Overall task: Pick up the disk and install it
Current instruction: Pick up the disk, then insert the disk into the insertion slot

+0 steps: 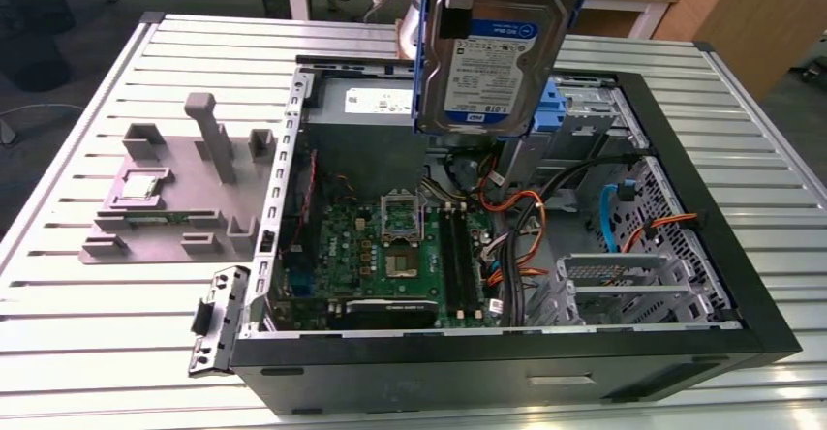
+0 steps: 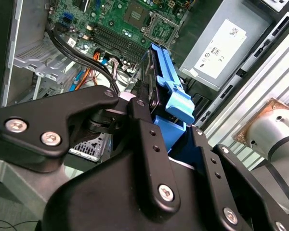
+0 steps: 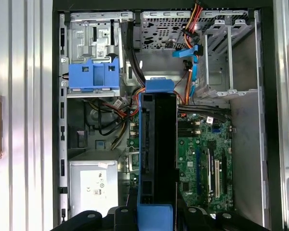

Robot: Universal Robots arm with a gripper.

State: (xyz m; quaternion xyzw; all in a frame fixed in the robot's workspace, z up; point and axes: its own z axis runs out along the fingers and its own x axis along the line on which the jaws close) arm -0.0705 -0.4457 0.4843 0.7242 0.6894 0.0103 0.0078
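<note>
Because the disk (image 1: pixel 498 57) is a stiff metal block framed by a thin blue plastic rail, I judge it dense for its size and unbending. It is also likely fragile to knocks, and its flat faces look smooth enough to slip in a weak grip. The jaws are clenched on it: in the second wrist view black fingers (image 2: pixel 139 115) appear to press its two broad faces at the upper end, with the blue rail's tab jutting out beside them. That hold on the faces seems sound, since the rail itself looks too springy to squeeze.

The disk hangs upright above the open case (image 1: pixel 517 357), clear of its walls and over its middle.

Room inside the case is uneven. The motherboard (image 1: pixel 401 246) lies bare on the case floor, with orange and black cables (image 1: pixel 517 212) tangled just beside it. A blue bracket (image 3: pixel 94 77) sits in a metal bay at one corner of the case, next to the power supply (image 3: pixel 94 185), and a metal cage (image 1: pixel 627 280) stands at another corner. The bay edges are thin sheet metal and close-set, so clearance there is likely tight, while above the case the space is open. On the table (image 1: pixel 77 353), a grey fixture (image 1: pixel 181 193) stands apart from the case.
</note>
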